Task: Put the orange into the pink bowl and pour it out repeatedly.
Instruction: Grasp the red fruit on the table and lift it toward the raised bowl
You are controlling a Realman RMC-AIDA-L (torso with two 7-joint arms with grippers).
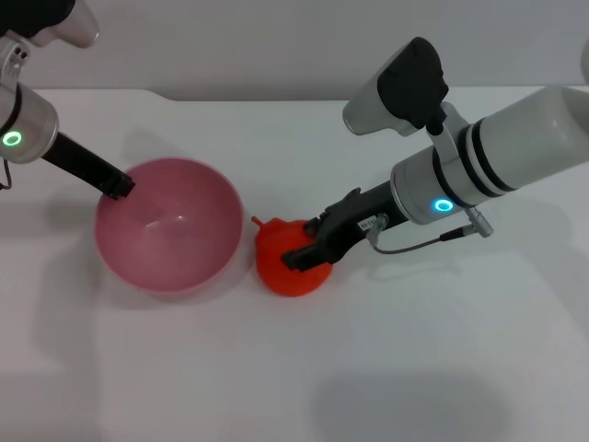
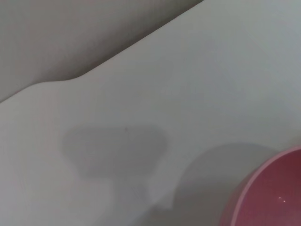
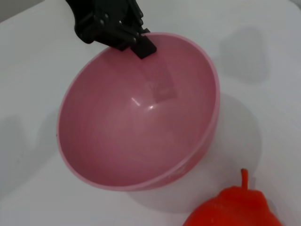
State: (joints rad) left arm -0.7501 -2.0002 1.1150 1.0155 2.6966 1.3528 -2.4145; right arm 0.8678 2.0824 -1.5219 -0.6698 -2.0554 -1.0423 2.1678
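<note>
A: What is the right gripper [image 1: 304,250] doing?

B: It is reaching in from the right side of the desk [image 1: 414,368], and its black fingers are sitting part open at the orange [image 1: 287,262], by the fruit's right flank. The orange is resting on the desk surface, near the middle, with its small stem nub pointing up and toward the far edge.

A: And where is the fruit lying relative to the pink bowl [image 1: 168,224]?

B: Just beside it, on the bowl's right. The two are close, but I cannot tell whether they are touching. The right wrist view is showing the orange [image 3: 233,209] low in front of the bowl [image 3: 141,113], with a strip of white desk between them.

A: Is anything sitting in the bowl?

B: Only pink wall and glossy highlights are showing inside. It is standing upright on the left half of the desk.

A: What about the left gripper [image 1: 118,186]?

B: It is coming in from the far left corner, and its dark tip is resting at the bowl's far left rim. In the right wrist view it [image 3: 141,44] is showing one finger lying inside the rim against the wall, so it is looking clamped on the bowl's edge.

A: And the left wrist view?

B: It is giving only bare desk, the desk's far edge and a slice of the bowl [image 2: 273,193].
</note>
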